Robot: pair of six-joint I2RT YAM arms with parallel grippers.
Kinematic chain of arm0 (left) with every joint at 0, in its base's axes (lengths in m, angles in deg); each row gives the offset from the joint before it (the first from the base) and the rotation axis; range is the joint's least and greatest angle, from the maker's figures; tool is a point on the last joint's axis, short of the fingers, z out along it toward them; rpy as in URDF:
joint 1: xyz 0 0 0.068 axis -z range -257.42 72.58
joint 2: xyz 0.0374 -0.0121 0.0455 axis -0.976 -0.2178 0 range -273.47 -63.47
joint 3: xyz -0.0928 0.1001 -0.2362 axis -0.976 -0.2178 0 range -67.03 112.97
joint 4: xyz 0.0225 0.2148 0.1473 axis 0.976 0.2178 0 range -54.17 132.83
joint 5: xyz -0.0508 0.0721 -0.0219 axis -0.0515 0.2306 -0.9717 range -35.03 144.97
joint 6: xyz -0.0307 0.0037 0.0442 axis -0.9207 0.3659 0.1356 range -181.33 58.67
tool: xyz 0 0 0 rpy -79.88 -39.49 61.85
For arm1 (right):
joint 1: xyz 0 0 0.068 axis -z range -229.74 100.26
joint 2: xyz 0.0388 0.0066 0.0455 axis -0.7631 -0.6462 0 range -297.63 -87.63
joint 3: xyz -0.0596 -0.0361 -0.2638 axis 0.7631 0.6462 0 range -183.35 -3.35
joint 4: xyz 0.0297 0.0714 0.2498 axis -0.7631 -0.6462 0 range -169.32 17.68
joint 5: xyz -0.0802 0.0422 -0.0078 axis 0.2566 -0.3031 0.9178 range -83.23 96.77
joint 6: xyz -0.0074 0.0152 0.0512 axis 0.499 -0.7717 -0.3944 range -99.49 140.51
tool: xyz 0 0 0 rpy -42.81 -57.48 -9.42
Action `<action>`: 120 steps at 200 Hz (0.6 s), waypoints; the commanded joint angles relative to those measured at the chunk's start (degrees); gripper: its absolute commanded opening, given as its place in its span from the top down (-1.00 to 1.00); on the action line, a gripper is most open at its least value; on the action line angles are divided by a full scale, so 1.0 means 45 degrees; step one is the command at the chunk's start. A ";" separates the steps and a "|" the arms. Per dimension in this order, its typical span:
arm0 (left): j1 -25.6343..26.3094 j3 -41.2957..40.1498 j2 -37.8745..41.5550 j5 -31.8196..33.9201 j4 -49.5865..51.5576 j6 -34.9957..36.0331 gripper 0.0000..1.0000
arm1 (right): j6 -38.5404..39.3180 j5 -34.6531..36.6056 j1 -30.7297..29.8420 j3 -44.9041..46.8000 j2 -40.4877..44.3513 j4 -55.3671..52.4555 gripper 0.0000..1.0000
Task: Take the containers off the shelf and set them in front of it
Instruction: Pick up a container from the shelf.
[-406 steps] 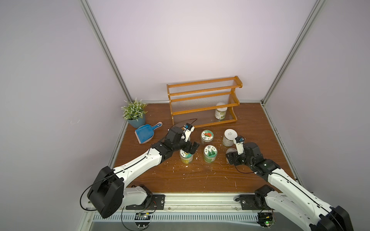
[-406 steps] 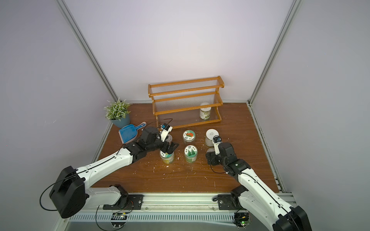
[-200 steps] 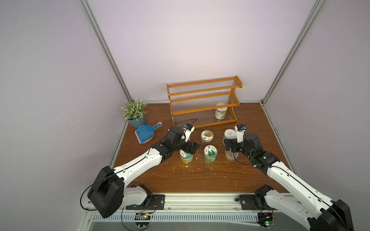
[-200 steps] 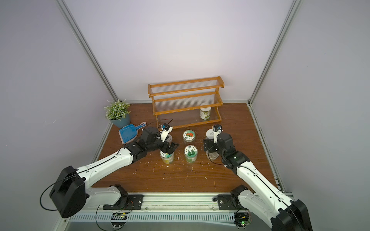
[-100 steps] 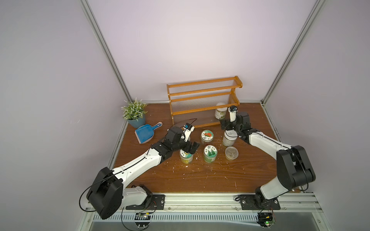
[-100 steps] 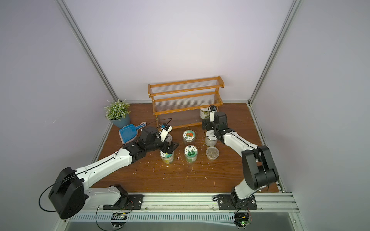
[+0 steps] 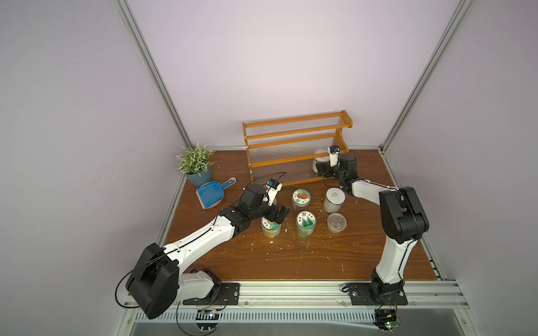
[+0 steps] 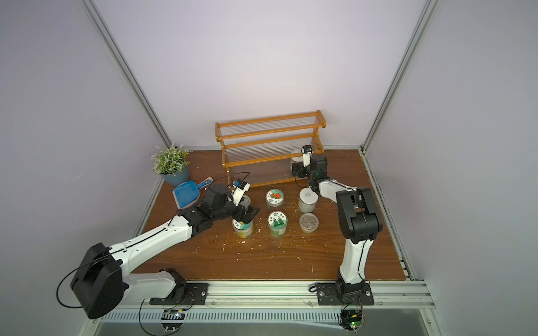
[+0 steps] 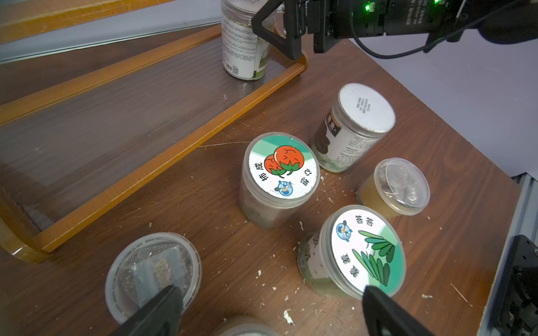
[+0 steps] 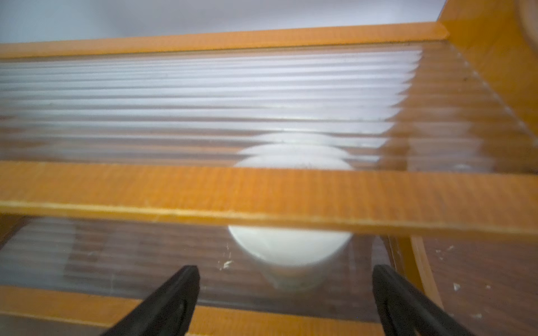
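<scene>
One jar (image 7: 317, 161) sits on the shelf (image 7: 291, 142), centre-right in a top view; my right gripper (image 7: 321, 170) stands spread to straddle it, my left gripper (image 7: 281, 214) spread and empty.

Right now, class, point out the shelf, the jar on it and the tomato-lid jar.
shelf (image 7: 346, 120): a top view, upper side piece.
jar on the shelf (image 9: 237, 49): left wrist view, printed label.
tomato-lid jar (image 7: 300, 196): a top view, lid centre.
</scene>
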 commanded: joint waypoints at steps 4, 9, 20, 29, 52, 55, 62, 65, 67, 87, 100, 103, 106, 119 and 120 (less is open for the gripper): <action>-0.0151 0.0417 -0.0147 0.0261 0.0473 0.0121 -1.00 | 0.0291 -0.0342 -0.0013 -0.0952 -0.0411 0.0868 -0.99; -0.0151 0.0435 -0.0166 0.0260 0.0497 0.0131 -0.99 | 0.0309 -0.0348 -0.0012 -0.1096 -0.0569 0.0864 -0.99; -0.0151 0.0508 -0.0190 0.0292 0.0610 0.0155 -1.00 | 0.0312 -0.0244 0.0003 -0.1456 -0.0869 0.0736 -0.98; -0.0151 0.0567 -0.0219 0.0331 0.0682 0.0175 -1.00 | 0.0331 -0.0113 -0.0002 -0.1669 -0.1095 0.0703 -0.99; -0.0151 0.0650 -0.0299 0.0338 0.0717 0.0206 -0.99 | 0.0312 -0.0082 0.0008 -0.2134 -0.1526 0.0747 -0.98; -0.0151 0.0665 -0.0322 0.0328 0.0732 0.0206 -1.00 | 0.0312 -0.0077 0.0011 -0.2172 -0.1578 0.0755 -0.99; -0.0151 0.0679 -0.0373 0.0318 0.0751 0.0195 -1.00 | 0.0284 -0.0070 0.0024 -0.2260 -0.1670 0.0831 -0.98; -0.0151 0.0678 -0.0398 0.0294 0.0756 0.0204 -0.99 | 0.0259 -0.0070 0.0025 -0.2286 -0.1723 0.0851 -0.98; -0.0151 0.0706 -0.0420 0.0278 0.0746 0.0197 -0.99 | 0.0255 -0.0070 0.0016 -0.2317 -0.1744 0.0858 -0.98; -0.0151 0.0714 -0.0494 0.0260 0.0723 0.0175 -0.99 | 0.0148 -0.0145 0.0044 -0.2475 -0.2025 0.1160 -0.98; -0.0150 0.0714 -0.0532 0.0269 0.0756 0.0175 -0.99 | 0.0102 -0.0182 0.0045 -0.2568 -0.2206 0.1265 -0.98; -0.0148 0.0710 -0.0532 0.0288 0.0771 0.0175 -1.00 | 0.0093 -0.0199 0.0052 -0.2583 -0.2227 0.1291 -0.98; -0.0150 0.0719 -0.0532 0.0315 0.0775 0.0180 -1.00 | 0.0062 -0.0201 0.0063 -0.2592 -0.2242 0.1316 -0.98; -0.0151 0.0717 -0.0514 0.0338 0.0834 0.0204 -1.00 | 0.0001 -0.0166 0.0059 -0.2566 -0.2234 0.1409 -0.96; -0.0151 0.0726 -0.0504 0.0348 0.0834 0.0199 -1.00 | 0.0000 -0.0157 0.0062 -0.2567 -0.2234 0.1415 -0.96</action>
